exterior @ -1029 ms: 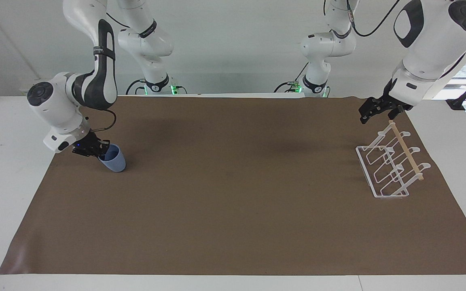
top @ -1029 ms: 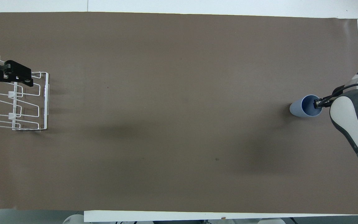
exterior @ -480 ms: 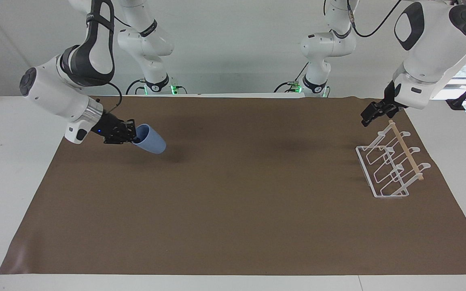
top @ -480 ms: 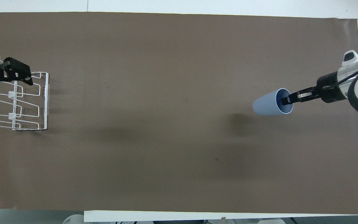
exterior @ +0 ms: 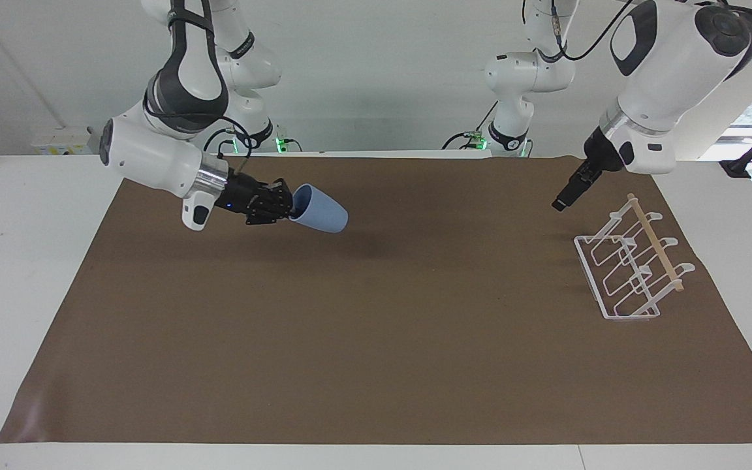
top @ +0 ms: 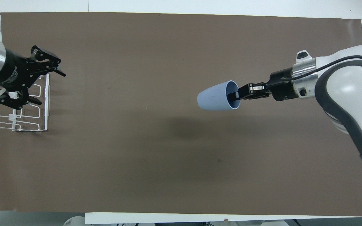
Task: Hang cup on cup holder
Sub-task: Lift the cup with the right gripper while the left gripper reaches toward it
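Observation:
My right gripper (exterior: pixel 291 203) is shut on the rim of the light-blue cup (exterior: pixel 321 211), with one finger inside the mouth. It holds the cup on its side in the air over the mat, base pointing toward the left arm's end; both show in the overhead view too (gripper (top: pixel 235 95), cup (top: pixel 215 100)). The white wire cup holder (exterior: pixel 590 277) with its wooden rod (exterior: pixel 657 245) stands on the mat at the left arm's end (top: pixel 46 103). My left gripper (exterior: pixel 558 204) hangs open and empty in the air just beside the holder (top: pixel 51 88).
A brown mat (exterior: pixel 376 326) covers most of the white table (exterior: pixel 23 261). Both arm bases stand at the robots' edge of the table.
My right gripper lifted the cup off the mat, tipped it on its side and carried it toward the table's middle. My left gripper turned and moved off the holder's end toward the middle.

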You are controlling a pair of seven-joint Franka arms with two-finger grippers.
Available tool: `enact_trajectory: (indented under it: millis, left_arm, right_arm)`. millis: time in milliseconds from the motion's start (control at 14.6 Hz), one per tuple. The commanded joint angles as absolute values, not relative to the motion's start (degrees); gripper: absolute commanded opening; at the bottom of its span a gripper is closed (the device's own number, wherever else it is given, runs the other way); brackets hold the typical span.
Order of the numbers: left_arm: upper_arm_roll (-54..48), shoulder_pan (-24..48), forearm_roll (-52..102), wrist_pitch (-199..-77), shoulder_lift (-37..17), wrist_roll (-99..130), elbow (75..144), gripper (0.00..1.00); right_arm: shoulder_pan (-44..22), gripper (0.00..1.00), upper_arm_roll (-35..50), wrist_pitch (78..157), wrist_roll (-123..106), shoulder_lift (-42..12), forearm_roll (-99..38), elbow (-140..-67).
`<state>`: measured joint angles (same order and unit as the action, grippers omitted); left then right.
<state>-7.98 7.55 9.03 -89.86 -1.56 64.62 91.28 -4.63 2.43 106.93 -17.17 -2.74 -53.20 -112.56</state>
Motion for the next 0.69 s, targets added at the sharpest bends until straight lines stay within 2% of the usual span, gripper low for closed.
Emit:
enact_trajectory:
  millis: [0,274,617]
  left_arm:
    - [-7.47,11.41,11.59,-90.70,-1.49,80.80,89.74,1.00]
    - [-7.56,15.99,14.93,-91.40,-1.41,99.64,89.65,1.00]
    - [-7.73,19.33,24.08,-100.77,-0.80,104.85,92.53,1.00]
  right_arm:
    - [-8.42,0.00,2.29,111.60,-12.50,-2.11,-61.05,-114.25]
    - [-15.80,0.00,2.29,119.08,-7.48,-2.02,-68.45,-115.39]
    - [-21.79,0.00,2.29,123.31,-7.47,-2.11,-81.19,-116.19]
